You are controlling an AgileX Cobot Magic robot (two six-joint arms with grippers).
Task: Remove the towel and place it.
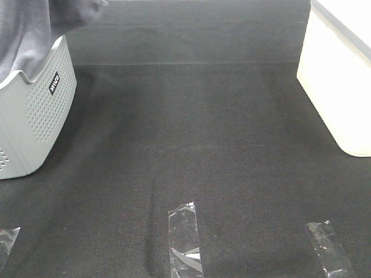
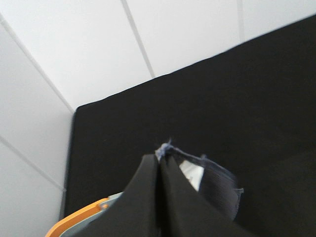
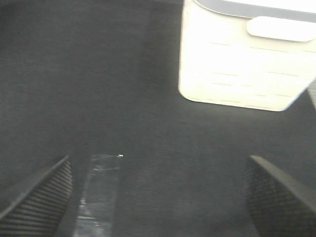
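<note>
the left gripper (image 2: 159,159) is clamped shut on an edge of the grey-purple towel (image 1: 29,29), which hangs raised with its lower end inside the grey basket (image 1: 40,116). the right gripper (image 3: 158,165) stands wide open and empty over the black table (image 1: 203,145), near a white bin (image 3: 242,64). the removal step seems half done. next, the towel likely needs lifting fully clear before it is laid down.

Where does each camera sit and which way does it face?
Exterior high: mounted above, looking down on black table, grey basket, towel; no arm shows.
Left wrist: on left arm, looking along the shut left hand pinching the towel's edge.
Right wrist: on right arm, looking past the open right hand at the white basket.
Shared: both exterior high and right wrist show that basket.
</note>
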